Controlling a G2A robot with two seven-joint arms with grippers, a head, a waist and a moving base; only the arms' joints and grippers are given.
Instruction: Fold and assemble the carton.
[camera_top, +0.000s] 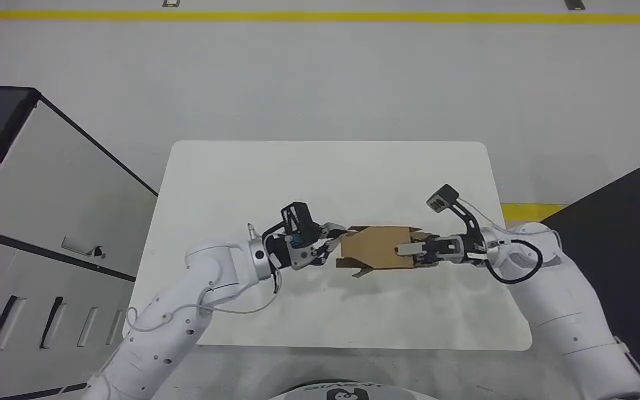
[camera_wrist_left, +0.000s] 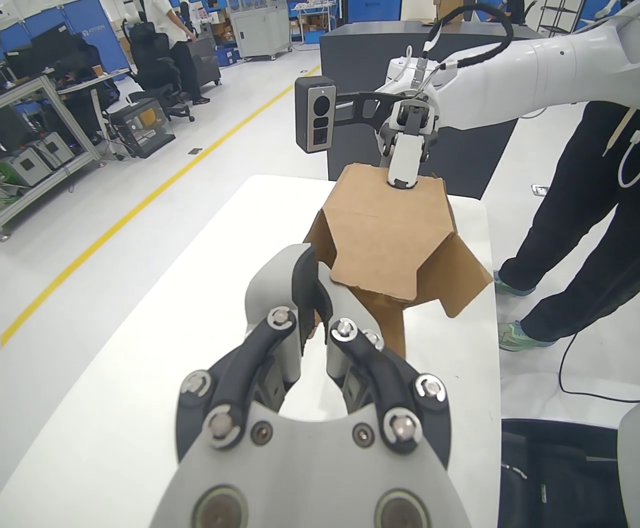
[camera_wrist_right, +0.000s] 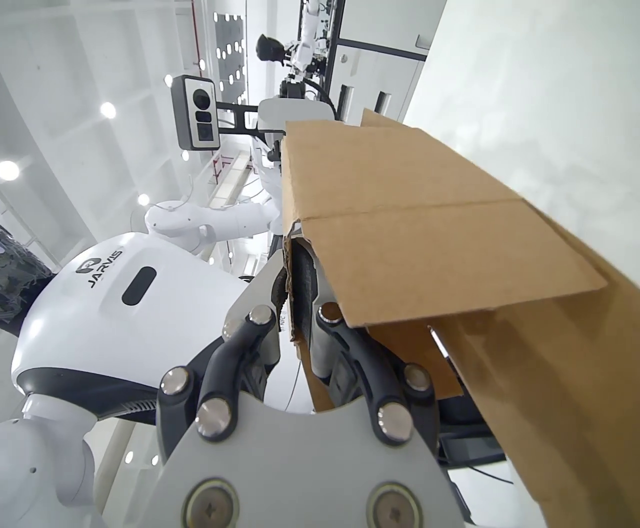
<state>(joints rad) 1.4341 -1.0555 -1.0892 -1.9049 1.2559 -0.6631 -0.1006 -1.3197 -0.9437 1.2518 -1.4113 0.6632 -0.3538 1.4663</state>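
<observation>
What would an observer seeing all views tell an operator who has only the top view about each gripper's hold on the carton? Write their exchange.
Operator: Is the left gripper actually gripping the carton?
Observer: Yes; its wrist view shows its fingers pinched on the near edge.
Operator: And the right gripper?
Observer: Its wrist view shows cardboard clamped between its pads.
Operator: Flaps closed?
Observer: No; the left wrist view shows the near flaps splayed open.

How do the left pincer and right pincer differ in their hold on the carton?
The left pincer pinches a loose flap at the carton's splayed end; the right pincer clamps the opposite end's edge. The left pincer's fingers flank an upright flap; the right pincer lays one finger across the top panel. Both are shut on the carton.
</observation>
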